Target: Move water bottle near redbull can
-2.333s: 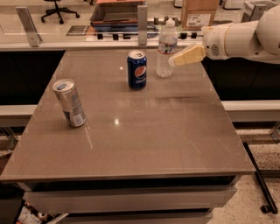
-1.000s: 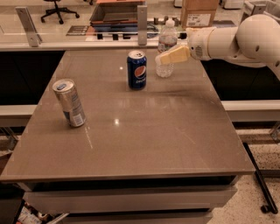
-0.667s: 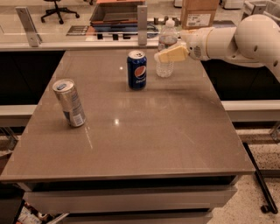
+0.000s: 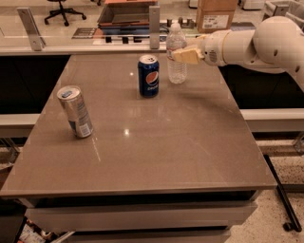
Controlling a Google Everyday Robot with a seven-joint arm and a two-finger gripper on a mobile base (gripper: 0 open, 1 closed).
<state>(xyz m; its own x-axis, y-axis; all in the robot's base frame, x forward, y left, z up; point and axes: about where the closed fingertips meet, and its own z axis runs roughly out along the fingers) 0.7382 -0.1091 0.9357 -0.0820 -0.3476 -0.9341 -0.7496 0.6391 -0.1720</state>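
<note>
The water bottle is clear ribbed plastic with a white cap. It stands upright at the far right of the table. My gripper reaches in from the right on the white arm and sits against the bottle's upper part, overlapping its label band. The redbull can is slim and silver with blue patches. It stands tilted-looking at the left of the table, far from the bottle.
A dark-blue Pepsi can stands just left of the bottle, between it and the redbull can. Behind the table runs a counter with a tray and a cardboard box. The table's right edge is near the arm.
My gripper has moved left from beside the bottle until it overlaps the bottle's upper part. The bottle has shifted slightly left, its top most; both cans have stayed in place.
</note>
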